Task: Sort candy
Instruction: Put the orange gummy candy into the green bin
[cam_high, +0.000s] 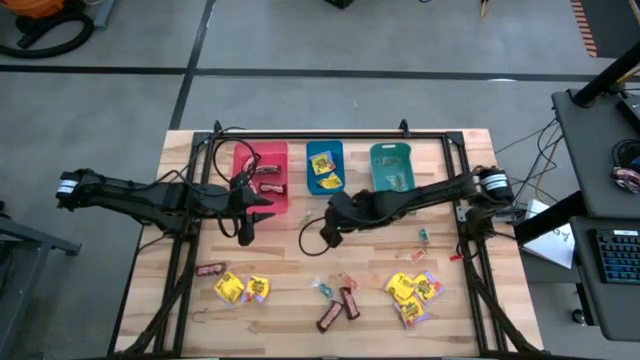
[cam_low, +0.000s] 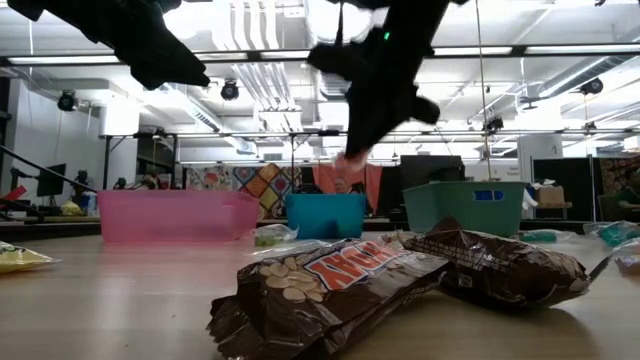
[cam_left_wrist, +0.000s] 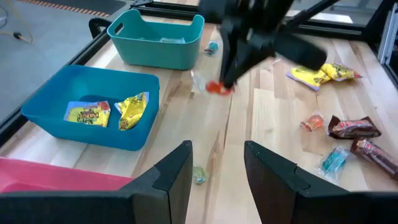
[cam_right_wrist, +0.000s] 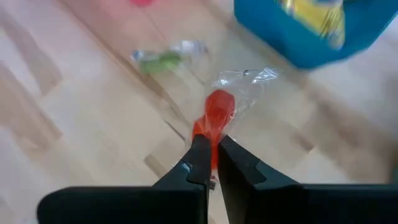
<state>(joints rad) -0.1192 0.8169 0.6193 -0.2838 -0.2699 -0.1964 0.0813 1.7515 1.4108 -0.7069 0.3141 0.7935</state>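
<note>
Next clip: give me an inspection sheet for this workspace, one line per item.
Surface: wooden table, black frame rails around it.
Job's things: yellow packets and brown bars on the near half; two yellow packets in the blue bin; bars in the pink bin; teal bin alongside.
Clutter: nothing seen.
Grippers: right gripper shut on a red twist-wrapped candy near the blue bin; left gripper open, holding nothing, by the pink bin.
Cables: black cable loop on the right arm.
Surroundings: grey floor, side desk with keyboard.
</note>
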